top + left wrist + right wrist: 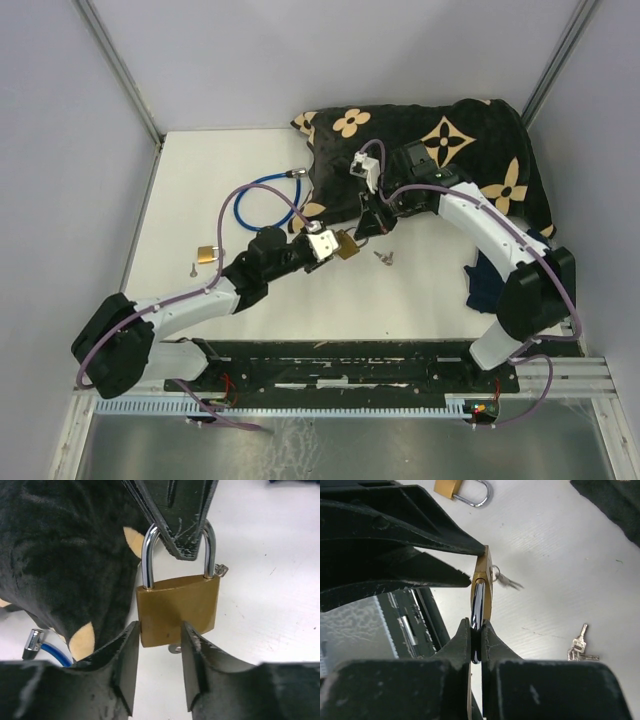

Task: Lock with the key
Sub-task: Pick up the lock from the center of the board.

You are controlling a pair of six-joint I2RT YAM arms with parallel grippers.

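Note:
A brass padlock (346, 245) with a silver shackle hangs above the table between my two grippers. My right gripper (476, 627) is shut on the top of the shackle (150, 555). My left gripper (160, 630) is part open at the lower end of the brass body (177, 605). A blurred silver key (507, 581) shows beside the padlock's body; I cannot tell whether it sits in the lock. A small bunch of keys (383, 257) lies on the white table just right of the padlock.
A black cushion with tan flower marks (440, 150) fills the back right. A blue cable loop (262, 200) lies at back left. A second brass padlock (205, 253) and a small key (192, 267) lie to the left. Dark blue cloth (485, 280) sits by the right arm.

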